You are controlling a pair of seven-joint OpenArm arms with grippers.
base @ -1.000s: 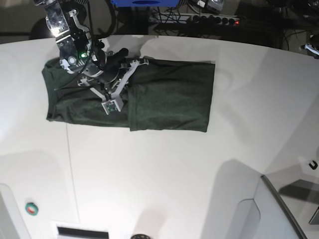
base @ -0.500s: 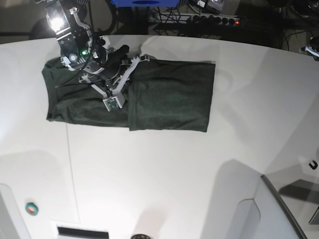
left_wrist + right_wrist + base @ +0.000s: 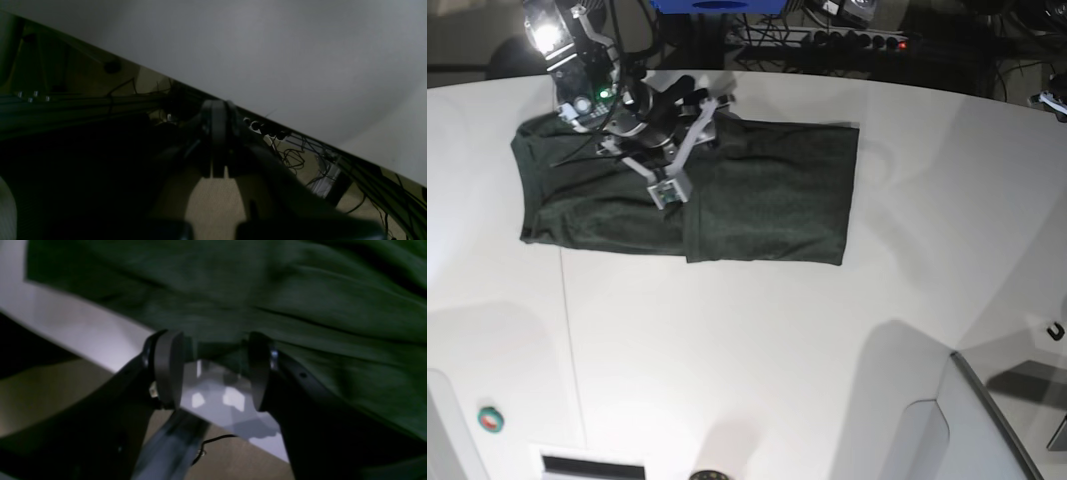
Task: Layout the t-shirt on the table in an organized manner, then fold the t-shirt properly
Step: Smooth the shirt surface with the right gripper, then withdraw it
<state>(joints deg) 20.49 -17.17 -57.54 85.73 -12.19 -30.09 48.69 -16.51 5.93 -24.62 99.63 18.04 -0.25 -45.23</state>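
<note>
The dark green t-shirt [image 3: 767,190] lies folded into a long flat rectangle on the white table [image 3: 777,350], at its far left. My right gripper [image 3: 695,100] hangs over the shirt's far edge. In the right wrist view the right gripper [image 3: 213,370] is open. The t-shirt [image 3: 300,290] fills the space beyond the black fingers [image 3: 168,370], and its hem lies at their tips with bare table [image 3: 83,326] showing in the gap. In the left wrist view my left gripper [image 3: 217,143] is shut on nothing, beside the table [image 3: 267,50] edge. It is partly in the base view, at the far right edge.
A power strip [image 3: 827,38] and cables lie on the floor behind the table. A green button [image 3: 491,419] sits at the front left. A grey panel [image 3: 987,420] stands at the front right corner, with a small black hook [image 3: 1055,331] near it.
My right gripper has gone from shut to open and has shifted back and right toward the shirt's far edge. The shirt lies as before.
</note>
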